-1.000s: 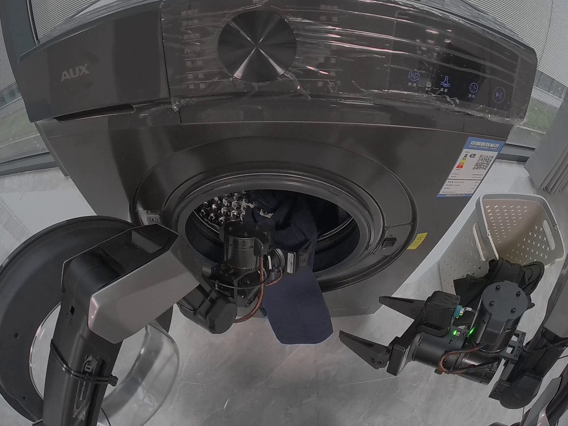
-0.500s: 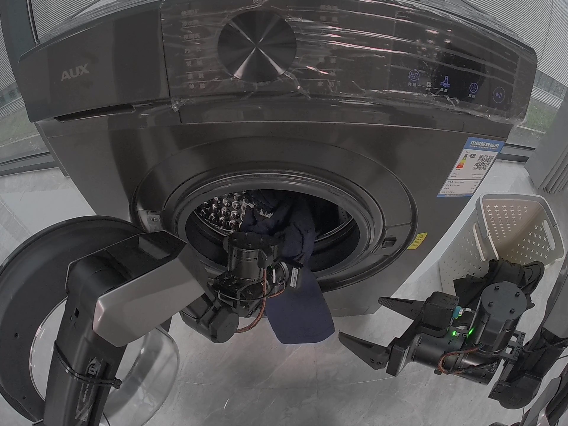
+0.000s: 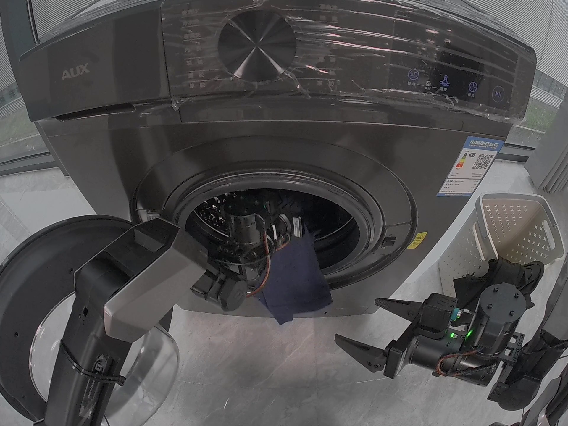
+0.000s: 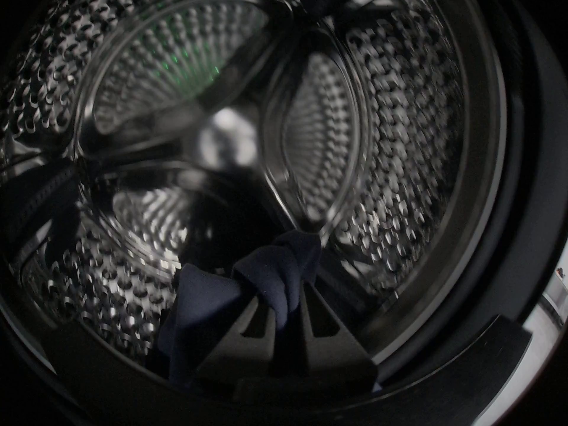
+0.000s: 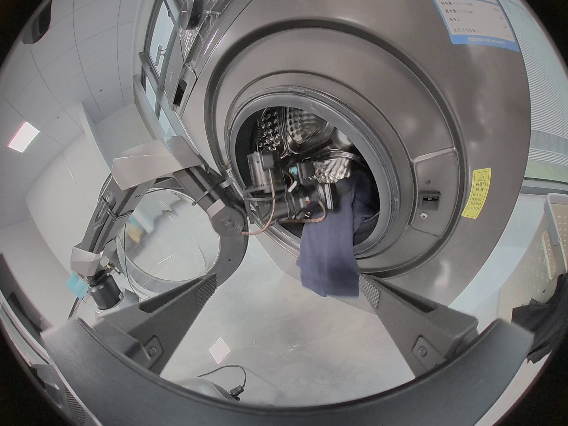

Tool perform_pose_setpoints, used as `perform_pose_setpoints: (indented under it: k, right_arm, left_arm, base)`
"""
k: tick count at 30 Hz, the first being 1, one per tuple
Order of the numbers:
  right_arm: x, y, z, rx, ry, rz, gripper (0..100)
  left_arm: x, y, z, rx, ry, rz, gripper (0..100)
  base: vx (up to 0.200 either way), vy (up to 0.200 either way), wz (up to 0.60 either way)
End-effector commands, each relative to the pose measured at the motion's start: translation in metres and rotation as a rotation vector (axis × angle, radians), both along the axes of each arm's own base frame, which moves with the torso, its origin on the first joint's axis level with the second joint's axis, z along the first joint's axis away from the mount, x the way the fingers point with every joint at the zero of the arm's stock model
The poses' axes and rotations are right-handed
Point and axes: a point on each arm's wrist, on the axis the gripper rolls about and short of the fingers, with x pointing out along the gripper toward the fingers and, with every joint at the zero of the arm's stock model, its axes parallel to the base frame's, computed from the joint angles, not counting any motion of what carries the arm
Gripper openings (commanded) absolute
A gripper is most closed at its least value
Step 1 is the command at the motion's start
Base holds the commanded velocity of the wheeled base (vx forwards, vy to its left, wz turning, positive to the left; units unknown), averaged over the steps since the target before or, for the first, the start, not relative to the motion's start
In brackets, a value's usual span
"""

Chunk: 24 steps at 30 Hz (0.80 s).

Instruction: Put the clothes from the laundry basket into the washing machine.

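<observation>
Left hand: my left gripper [image 4: 287, 294] is inside the drum [image 4: 384, 149]. It is pinched tight on the blue cloth [image 3: 293, 285] so I can carry it in deep.
Blue cloth: dark, soft and floppy. One end is in the drum. The rest hangs over the bottom rim of the washing machine [image 3: 355, 149] opening.
Right hand: my right gripper [image 3: 358, 320] is wide open and holds nothing. It waits beside the laundry basket [image 3: 515, 220].
Basket: dark clothes [image 3: 503, 276] hang over its front edge.

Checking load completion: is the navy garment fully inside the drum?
No, the navy garment hangs out over the washing machine's door rim.
</observation>
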Motion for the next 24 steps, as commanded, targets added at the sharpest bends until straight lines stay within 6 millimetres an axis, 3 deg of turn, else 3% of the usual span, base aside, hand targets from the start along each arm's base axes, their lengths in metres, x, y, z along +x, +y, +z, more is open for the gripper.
perform_pose_setpoints:
  k: [1,3,4,10,13,14,19,24]
  right_arm:
    - [-0.001,0.001,0.000,0.001,-0.001,0.006,100]
    - [-0.001,0.001,0.001,0.004,-0.004,0.006,100]
    - [-0.001,0.001,0.002,0.005,-0.006,0.006,100]
    - [-0.002,0.000,0.001,0.002,-0.002,0.006,100]
    - [-0.002,0.000,0.001,0.003,-0.003,0.006,100]
    - [-0.002,0.000,0.001,0.003,-0.003,0.006,100]
    - [-0.002,0.000,0.001,0.004,-0.004,0.005,100]
    - [-0.002,0.000,0.001,0.004,-0.004,0.005,100]
  left_arm:
    - [0.027,0.007,0.017,-0.077,-0.100,0.070,0]
    - [0.030,0.008,0.020,-0.087,-0.117,0.076,0]
    - [0.030,0.008,0.020,-0.088,-0.117,0.074,100]
    - [0.021,0.005,0.007,-0.078,-0.052,0.061,100]
    - [0.005,0.007,0.005,-0.045,0.005,0.041,100]
    - [-0.013,0.006,-0.006,0.001,0.074,0.003,100]
    - [-0.047,0.002,-0.027,0.071,0.188,-0.111,100]
    - [-0.057,0.003,-0.040,0.109,0.234,-0.137,100]
  base:
    - [0.000,0.000,0.00]
    - [0.000,0.000,0.00]
    - [0.000,0.000,0.00]
    - [0.000,0.000,0.00]
    - [0.000,0.000,0.00]
    - [0.000,0.000,0.00]
    - [0.000,0.000,0.00]
    - [0.000,0.000,0.00]
